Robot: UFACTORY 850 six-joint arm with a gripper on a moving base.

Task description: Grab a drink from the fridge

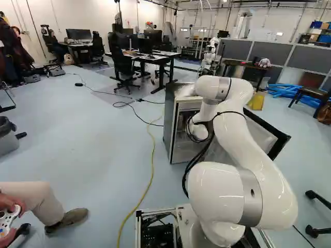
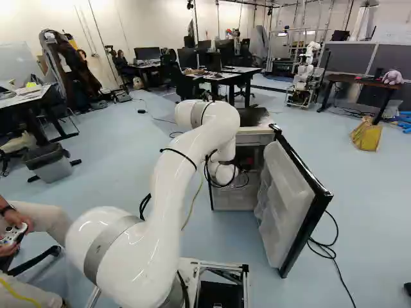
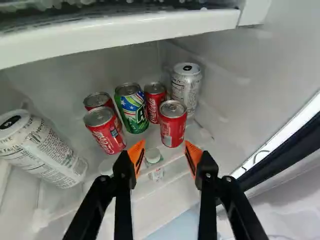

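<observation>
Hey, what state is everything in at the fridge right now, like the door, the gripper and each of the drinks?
Fridge door, wide open
Gripper, open, nothing between its pads
Four red cans, upright
Green-and-blue can, upright
White can by the red ones, upright
Larger-looking white can, upright
Whether any can has been opened, can't tell
</observation>
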